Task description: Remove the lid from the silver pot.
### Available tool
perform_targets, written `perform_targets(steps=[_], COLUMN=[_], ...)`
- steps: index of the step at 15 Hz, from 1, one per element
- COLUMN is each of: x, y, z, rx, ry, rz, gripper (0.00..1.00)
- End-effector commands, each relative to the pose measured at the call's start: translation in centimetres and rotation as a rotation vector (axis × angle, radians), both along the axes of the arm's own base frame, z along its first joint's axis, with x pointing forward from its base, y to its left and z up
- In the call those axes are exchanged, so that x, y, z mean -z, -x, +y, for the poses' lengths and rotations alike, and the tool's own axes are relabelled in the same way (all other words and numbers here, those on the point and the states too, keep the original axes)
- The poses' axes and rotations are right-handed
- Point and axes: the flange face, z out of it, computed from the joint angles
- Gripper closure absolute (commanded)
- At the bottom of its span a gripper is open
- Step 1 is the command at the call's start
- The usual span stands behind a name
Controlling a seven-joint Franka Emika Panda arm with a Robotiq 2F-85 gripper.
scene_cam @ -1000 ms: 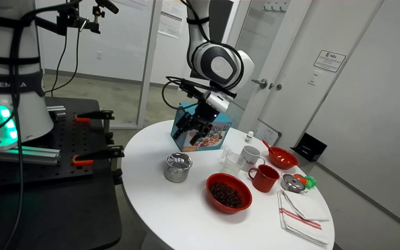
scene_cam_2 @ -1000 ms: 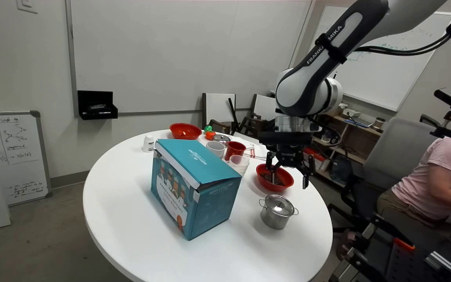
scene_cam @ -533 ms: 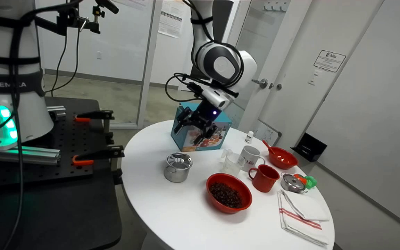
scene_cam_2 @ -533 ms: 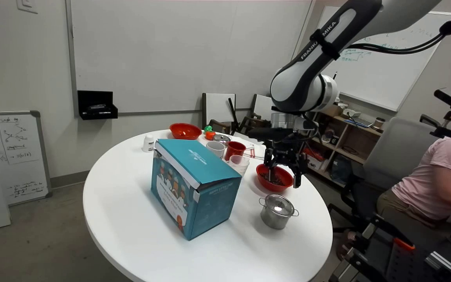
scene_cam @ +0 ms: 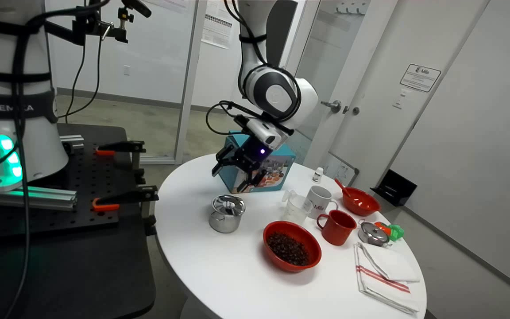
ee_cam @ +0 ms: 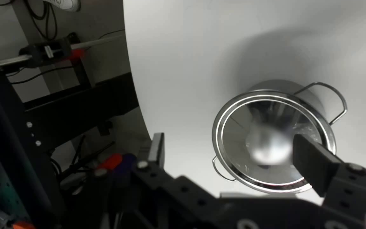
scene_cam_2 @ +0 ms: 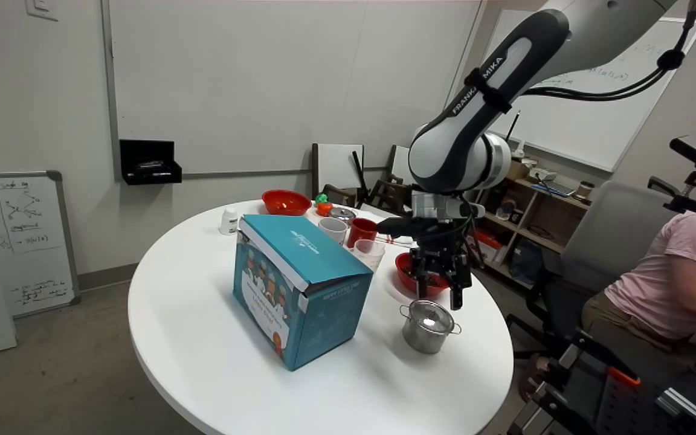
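Observation:
The silver pot (scene_cam: 225, 223) stands upright on the white table, its shiny lid (scene_cam: 228, 204) on top. In the wrist view the lid (ee_cam: 237, 136) fills the right of the picture, with a blurred bright knob at its middle and a wire handle of the pot on either side. My gripper (scene_cam: 228, 181) hangs above the pot in both exterior views, apart from it. Its jaws stand wide with nothing between them. In the wrist view the right finger (ee_cam: 313, 162) covers part of the lid's edge, while the left finger (ee_cam: 157, 149) shows against bare table.
Behind the gripper stands a teal box (scene_cam_2: 302, 290). A red bowl of dark beans (scene_cam: 291, 246), a clear measuring cup (scene_cam: 297, 208), a white mug (scene_cam: 319, 200) and a red mug (scene_cam: 336, 227) are nearby. Another small steel pot (scene_cam: 373, 234) sits farther off, by a folded towel (scene_cam: 388, 279).
My gripper has come lower and closer to the silver pot, turning slightly. Its jaws stay wide. The pot and lid have not moved.

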Motion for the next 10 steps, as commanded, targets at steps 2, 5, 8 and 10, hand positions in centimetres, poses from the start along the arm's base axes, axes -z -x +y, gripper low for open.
perform_targets(steps=[2,5,8,10], x=[1.2,1.4,1.6,1.6], y=[0.2,0.6,0.4,0.2], z=[-0.5,-1.4,-2.4,-3.0], rx=[0.023,0.02,0.023,0.017], ry=[0.021,0.029,0.047,0.054], rz=[0.025,0.026,0.025,0.02], gripper=[0.0,0.0,0.0,0.0])
